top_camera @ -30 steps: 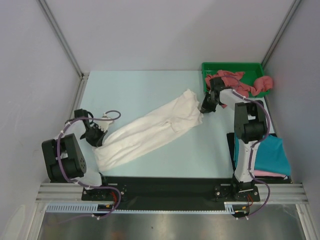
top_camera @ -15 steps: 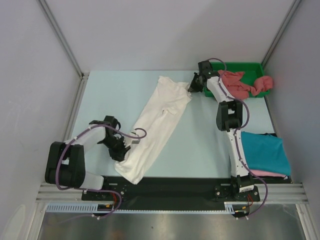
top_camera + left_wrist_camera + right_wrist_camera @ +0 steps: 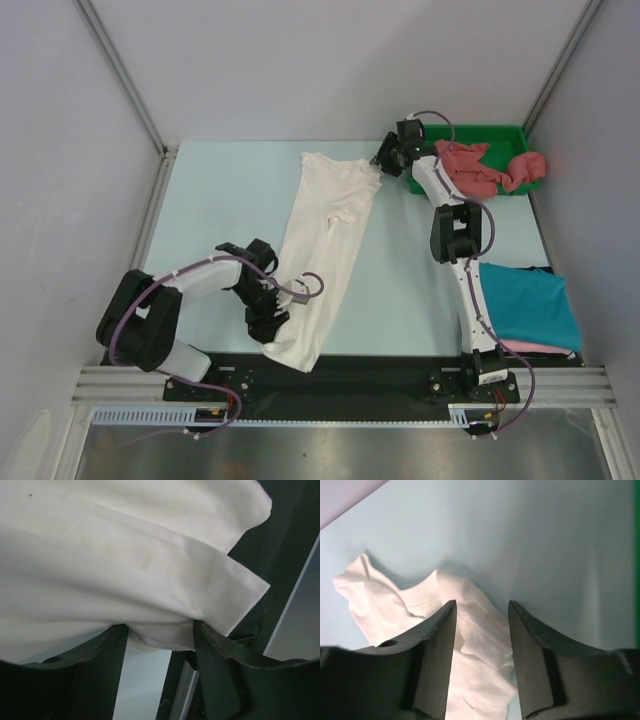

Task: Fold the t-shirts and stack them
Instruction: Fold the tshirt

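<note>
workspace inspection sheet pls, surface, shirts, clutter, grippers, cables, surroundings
surface: pale blue table, no stains seen
job's things: white t-shirt stretched long from far to near edge, folded lengthwise; dusty red t-shirts heaped in the tray, one spilling over its right end; teal t-shirt folded on a pink t-shirt at near right
clutter: green tray at far right; nothing else seen
grippers: left gripper open, fabric sagging between its fingers; right gripper open above the shirt's far corner, holding nothing
cables: purple cables along both arms, left loop over the white shirt
surroundings: grey walls, metal rail in front
</note>
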You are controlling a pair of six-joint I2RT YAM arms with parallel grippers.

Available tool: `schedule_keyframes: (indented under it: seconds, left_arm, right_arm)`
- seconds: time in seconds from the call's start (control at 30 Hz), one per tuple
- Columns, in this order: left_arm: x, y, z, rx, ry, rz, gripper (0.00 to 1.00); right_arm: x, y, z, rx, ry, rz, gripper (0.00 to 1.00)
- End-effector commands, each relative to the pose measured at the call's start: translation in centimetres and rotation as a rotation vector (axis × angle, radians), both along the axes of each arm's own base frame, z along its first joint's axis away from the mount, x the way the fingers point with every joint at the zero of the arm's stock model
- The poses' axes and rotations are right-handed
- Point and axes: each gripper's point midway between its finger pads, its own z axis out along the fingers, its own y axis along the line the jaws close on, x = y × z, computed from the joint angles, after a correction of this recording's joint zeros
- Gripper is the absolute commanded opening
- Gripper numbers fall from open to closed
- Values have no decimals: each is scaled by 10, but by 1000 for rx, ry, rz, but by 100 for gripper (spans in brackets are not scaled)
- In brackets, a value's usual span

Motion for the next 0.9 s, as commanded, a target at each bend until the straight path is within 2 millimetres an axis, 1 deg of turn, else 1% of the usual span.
schedule_keyframes:
  seconds: [0.0,0.03,0.07,0.1,0.13,0.17,0.2,0.23,0.27,0.3,0.33,0.37,0.4,0.43,0.47,0.5,0.53,0.57,0.6,0.63,0.67,0.7,0.73,0.77,0.83,0.87]
  left_arm:
    - [-15,-3,16,-50,35,-43,64]
    - [-17,2,17,-37,22,-42,65]
    - [-13,7,21,-30,-20,-27,65]
    - [-8,15,22,-1,-58,-15,66]
    - [-3,19,25,2,-88,-4,66]
    - [4,26,32,-4,-130,38,66]
    - [9,30,36,-2,-152,64,66]
    - [15,33,41,-7,-177,84,66]
    - [18,40,45,-2,-190,121,66]
    - [21,44,50,-4,-226,135,66]
    - [22,49,51,6,-255,124,66]
    - [20,54,52,17,-272,117,66]
    - [20,57,57,13,-332,100,67]
    - [16,64,52,32,-364,61,66]
    - [11,68,52,33,-386,30,67]
    - [11,70,58,12,-480,-33,67]
    - [5,71,53,5,-492,-60,68]
    - [10,70,55,-6,-546,-70,74]
    - [13,69,57,-18,-584,-62,77]
    - [17,67,59,-29,-628,-48,78]
    - [24,64,61,-41,-659,-52,79]
    - [26,63,61,-44,-667,-56,79]
    - [28,62,60,-46,-660,-50,78]
    - [33,57,61,-68,-675,-48,78]
    - [33,50,60,-103,-669,-57,78]
    - [36,46,61,-125,-680,-60,78]
  right_arm:
    - [20,-23,90,-32,-182,-69,51]
    - [19,-26,94,-47,-192,-70,52]
    - [18,-29,103,-56,-205,-72,53]
    - [15,-30,127,-63,-238,-73,54]
    - [10,-34,126,-85,-226,-70,54]
    - [6,-33,130,-94,-223,-66,55]
    - [0,-36,147,-102,-238,-66,56]
    - [-6,-36,150,-114,-228,-64,56]
    - [-17,-37,129,-137,-177,-48,57]
    - [-24,-33,126,-142,-161,-37,57]
    - [-33,-34,131,-148,-150,-36,57]
    - [-45,-35,109,-160,-90,-33,57]
    - [-55,-32,99,-160,-57,-32,57]
    - [-58,-31,104,-149,-69,-38,57]
    - [-62,-29,98,-140,-62,-41,57]
    - [-71,-29,74,-125,-11,-58,57]
    - [-66,-27,75,-101,-35,-68,58]
    - [-67,-25,64,-90,-17,-74,57]
    - [-63,-23,63,-73,-18,-86,58]
    - [-61,-20,57,-72,-6,-93,58]
    - [-59,-19,38,-76,23,-96,57]
    - [-58,-17,31,-76,36,-95,58]
    - [-52,-12,35,-66,20,-96,57]
    - [-52,-12,17,-80,48,-98,57]
    - [-47,-12,13,-88,56,-104,57]
    - [-46,-11,7,-87,65,-107,56]
